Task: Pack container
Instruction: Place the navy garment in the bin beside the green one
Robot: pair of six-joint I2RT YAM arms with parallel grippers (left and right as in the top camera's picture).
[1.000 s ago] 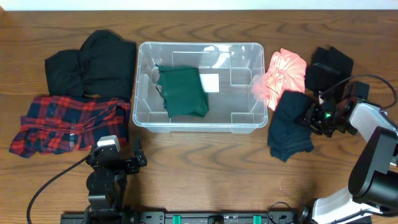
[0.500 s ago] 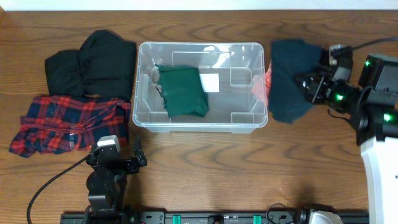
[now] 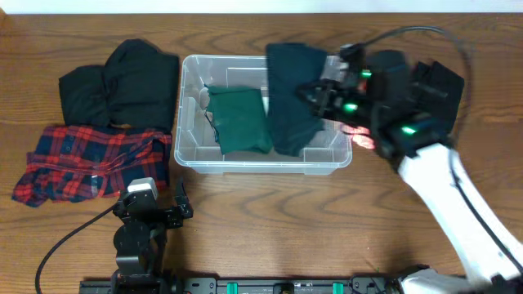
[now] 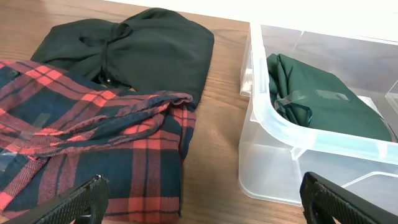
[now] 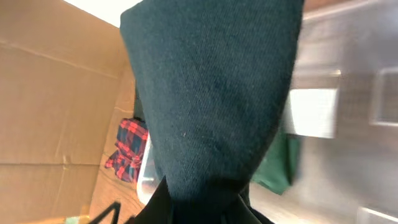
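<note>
left gripper (image 4: 211,202) at the near bench (image 3: 261,220) edge, jaws wide, empty | right gripper (image 3: 315,92) clamped on the dark garment (image 3: 286,114) — a second ago it lay on the bench at right, now I have it hanging over the container (image 3: 261,166) | container sits mid-bench, holds one folded green garment (image 3: 239,120) — I judge there is room beside it for the drop | left of it the plaid shirt (image 3: 90,159), black clothes (image 3: 122,82) beyond, unpacked

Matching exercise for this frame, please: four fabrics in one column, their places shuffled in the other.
1 green cloth
2 dark blue cloth
3 plaid shirt
4 black garment

A held by the right tool over the container
B table, left of container, near side
C inside the container
D table, left of container, far side

Pairs: 1-C, 2-A, 3-B, 4-D
</note>
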